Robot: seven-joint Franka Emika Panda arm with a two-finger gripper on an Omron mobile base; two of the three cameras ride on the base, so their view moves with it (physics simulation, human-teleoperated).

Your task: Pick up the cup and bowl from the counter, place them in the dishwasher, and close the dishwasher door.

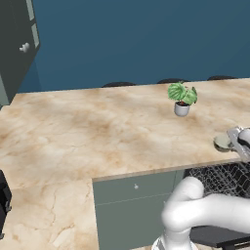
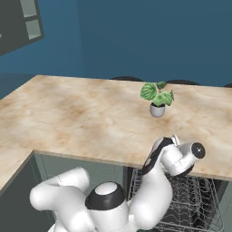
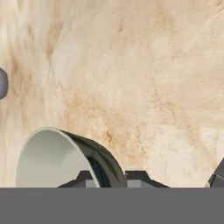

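Marbled beige stone spreads across most of what we see: the counter (image 1: 88, 132) runs in an L over grey-green cabinet fronts (image 1: 134, 202), with a deep blue wall behind. Below its front edge at the right, the dishwasher (image 2: 190, 204) stands open, its black wire rack (image 2: 181, 199) exposed under our arm.

Next in size, a potted plant (image 1: 182, 99) sits upright well back on the stone, apart from our work.

Smaller again is the bowl (image 3: 65, 159). In the hand view its pale inside faces us and its dark metallic wall curves right between our fingertips (image 3: 89, 178), so we judge the gripper (image 3: 111, 180) to be closed narrow on the bowl's rim, one finger inside and one outside. In the left base view the bowl (image 1: 223, 142) lies near the counter's front edge, just above the rack, with the hand against it.

We reckon the bowl is light, stiff and smooth, so a rim pinch could let it swing or slip. A firm, deep bite on the wall and a slow, level carry should suit it.

We cannot make out the cup here.
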